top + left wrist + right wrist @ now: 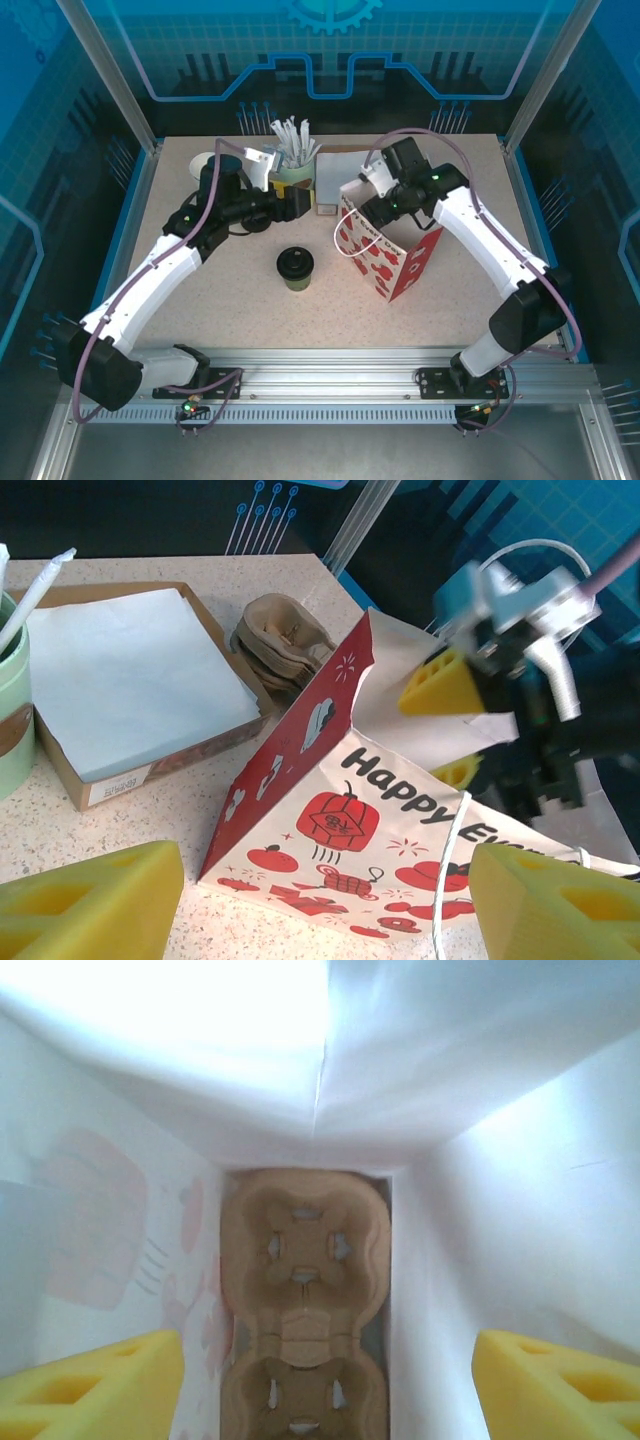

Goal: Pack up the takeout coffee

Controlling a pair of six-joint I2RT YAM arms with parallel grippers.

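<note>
The takeout coffee (295, 267), an olive-green cup with a black lid, stands upright mid-table, apart from both grippers. To its right stands the red-and-white paper bag (385, 255) (380, 810), mouth open. My right gripper (363, 203) (447, 730) is at the bag's mouth, jaws open and looking down inside. A brown pulp cup carrier (305, 1290) lies on the bag's bottom, below my right gripper (325, 1390). My left gripper (295, 205) (330, 910) hovers open and empty just left of the bag, behind the coffee.
A pale green cup of white wrapped sticks (295, 170) stands behind the left gripper. A shallow box of pale paper sheets (130, 680) sits at the back, with stacked brown carriers (285, 640) beside it. Lidless cups (205, 165) stand at the back left.
</note>
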